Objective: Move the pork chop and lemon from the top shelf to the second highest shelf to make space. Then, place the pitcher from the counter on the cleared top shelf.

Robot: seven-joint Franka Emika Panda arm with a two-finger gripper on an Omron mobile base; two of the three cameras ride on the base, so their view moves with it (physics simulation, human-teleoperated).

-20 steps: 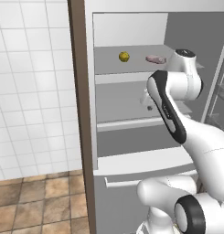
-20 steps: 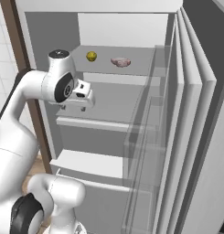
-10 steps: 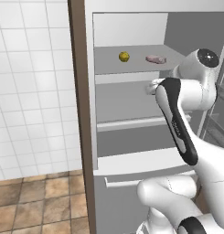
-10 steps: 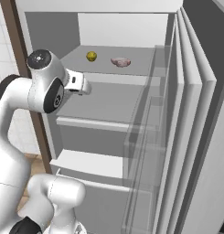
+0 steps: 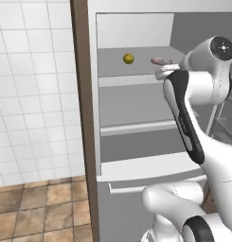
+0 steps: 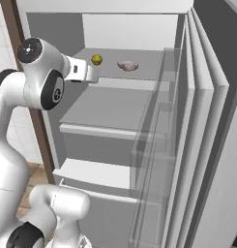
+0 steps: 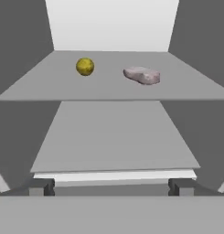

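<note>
The gripper (image 7: pixel 111 185) stands with jaws wide and empty. Ahead of them and above, on the top shelf (image 7: pixel 109 91), lie 2 items: the pork chop (image 7: pixel 141 75) slightly right, the lemon (image 7: pixel 85 66) left (well apart). The chop looks soft, light and probably slippery; pinch it across its narrow middle.

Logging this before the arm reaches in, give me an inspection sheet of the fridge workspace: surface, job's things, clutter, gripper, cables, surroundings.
Surface: top shelf holds two items; second highest shelf bare.
Job's things: lemon and pork chop lie apart on the top shelf, lemon to the left in the hand view.
Clutter: nothing seen.
Gripper: gripper open, in front of the shelves, holding nothing.
Cables: nothing seen.
Surroundings: open fridge door on the right, white tiled wall on the left, brown floor tiles.
</note>
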